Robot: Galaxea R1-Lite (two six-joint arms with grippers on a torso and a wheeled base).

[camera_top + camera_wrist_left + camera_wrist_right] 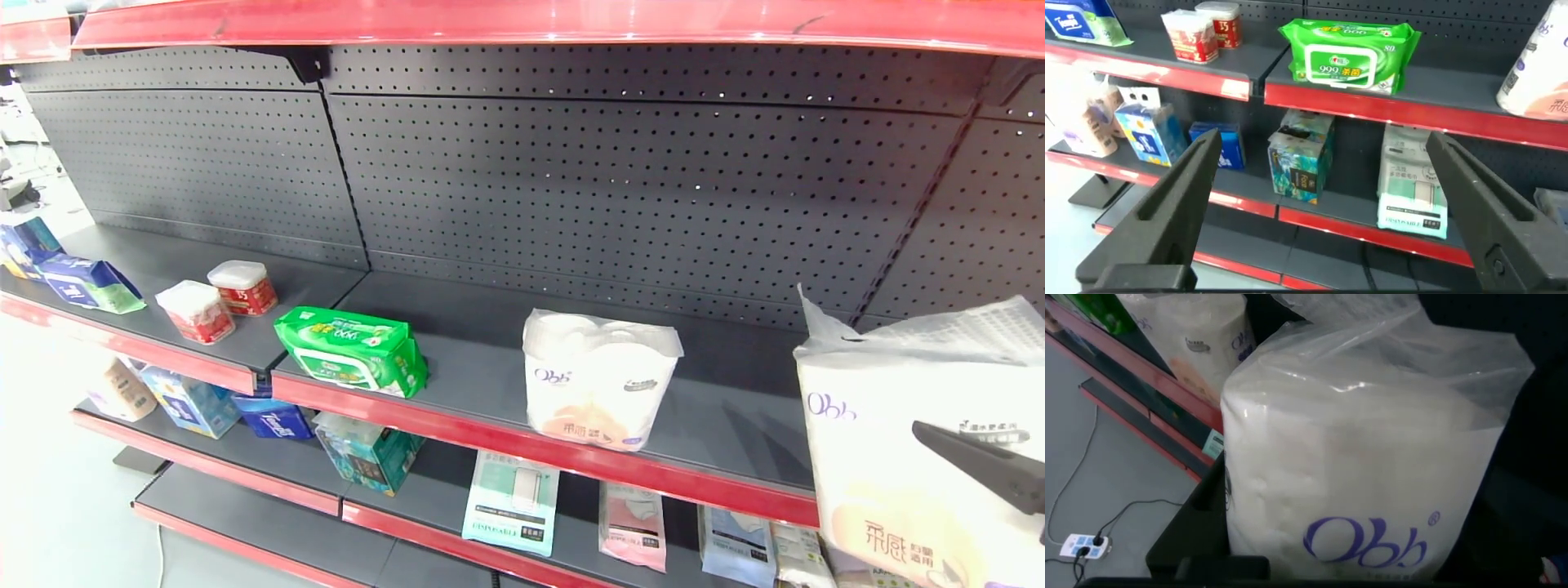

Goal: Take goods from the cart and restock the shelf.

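My right gripper (1360, 527) is shut on a large white toilet paper pack (922, 441), holding it in front of the right end of the grey middle shelf (735, 408). One of its black fingers (980, 461) crosses the pack's front. The same pack (1372, 465) sits close up in the right wrist view. A second, matching toilet paper pack (600, 376) stands on the shelf near its red front edge. My left gripper (1323, 147) is open with nothing between its fingers, lower down in front of the shelves, facing the green wipes pack (1349, 55).
On the middle shelf from the left lie blue tissue packs (82, 282), two red-and-white tubs (216, 300) and the green wipes pack (351, 349). The shelf below holds tissue boxes (367, 449) and flat packets (513, 502). A red-edged shelf (522, 20) overhangs above.
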